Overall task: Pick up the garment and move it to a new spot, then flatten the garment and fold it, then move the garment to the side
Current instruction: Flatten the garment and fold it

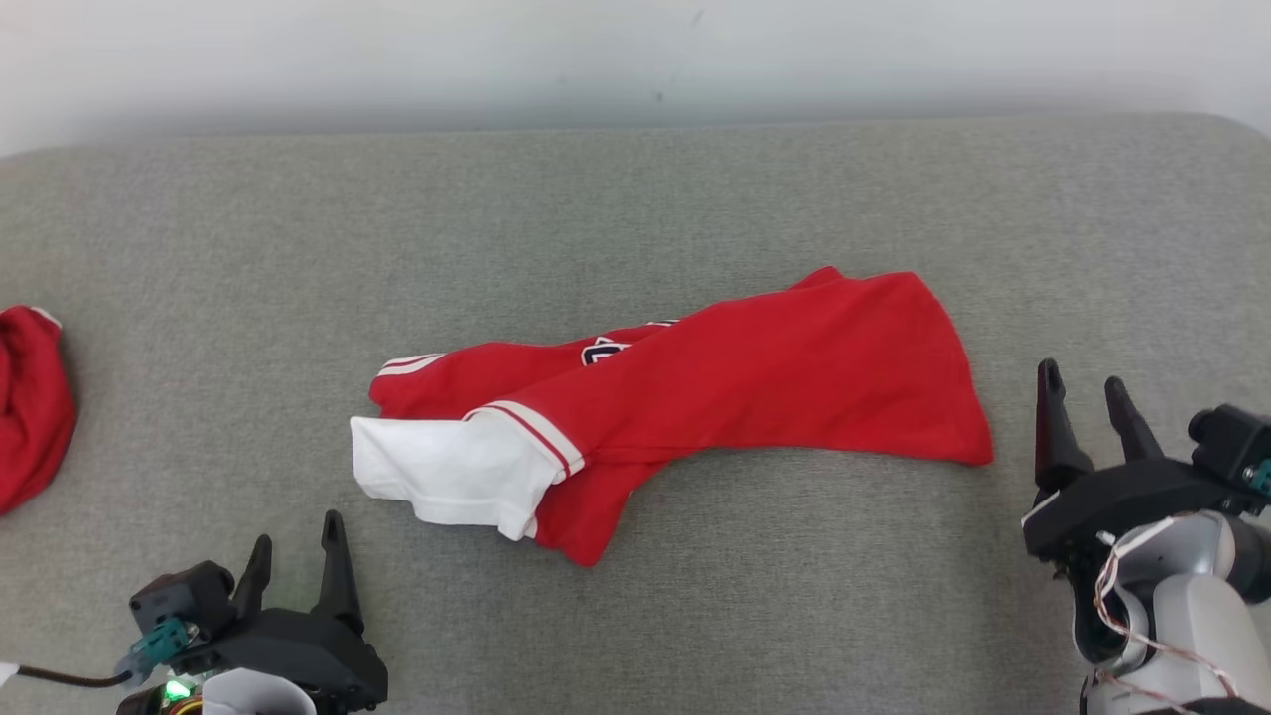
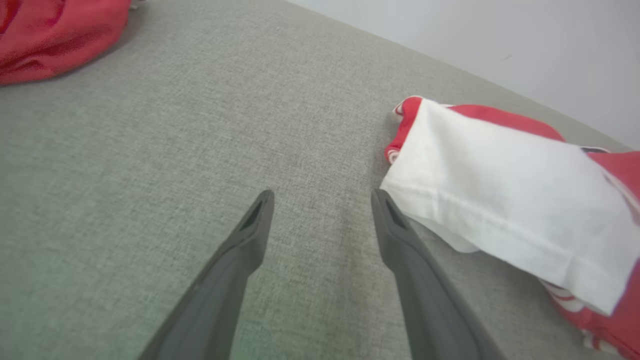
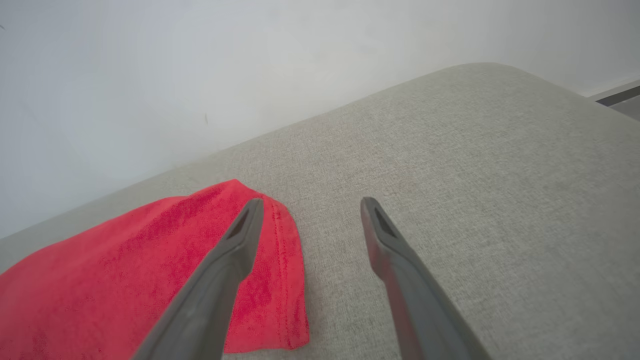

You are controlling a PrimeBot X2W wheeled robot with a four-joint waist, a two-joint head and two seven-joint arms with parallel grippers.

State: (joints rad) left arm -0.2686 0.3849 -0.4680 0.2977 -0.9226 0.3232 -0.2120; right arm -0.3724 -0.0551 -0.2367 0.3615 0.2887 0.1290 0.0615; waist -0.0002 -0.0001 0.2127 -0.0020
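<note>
**Head view**
- Item 1: garment [image 1: 715,387], a red shirt with a white sleeve [image 1: 447,477] and striped cuffs. It lies near the middle of the grey upholstered surface [image 1: 635,199], long axis left to right, hem to the right. It is bunched and doubled over itself, not flat.
- Item 2: second red cloth [image 1: 30,407], a rumpled heap at the far left edge, well apart from the garment.
- Item 3: left claw [image 1: 296,531], near left, its 2 fingers spread and empty, clear of the sleeve.
- Item 4: right claw [image 1: 1080,375], right side, its fingers spread and empty, just beside the hem but apart from it.
- Item 5: pale wall [image 1: 635,60] along the far edge.

**Left wrist view**
- The left claw [image 2: 322,194] has its fingers parted with only bare grey fabric between them.
- The white sleeve [image 2: 500,195] sits just to the right of the right-hand finger. I cannot tell whether they touch.
- The second red cloth [image 2: 55,35] is in the upper left corner.

**Right wrist view**
- The right claw [image 3: 312,201] is spread with nothing pinched.
- The garment's stitched hem corner [image 3: 100,270] lies below and behind the left-hand finger.

**Task status (judgement)**
- Whether the garment already lies in its new spot cannot be read here.
- Flattening looks undone or incomplete.
- Proper folding and the move to the side remain to be done.
- Both claws seem placed for a fresh grasp at the 2 ends.
</note>
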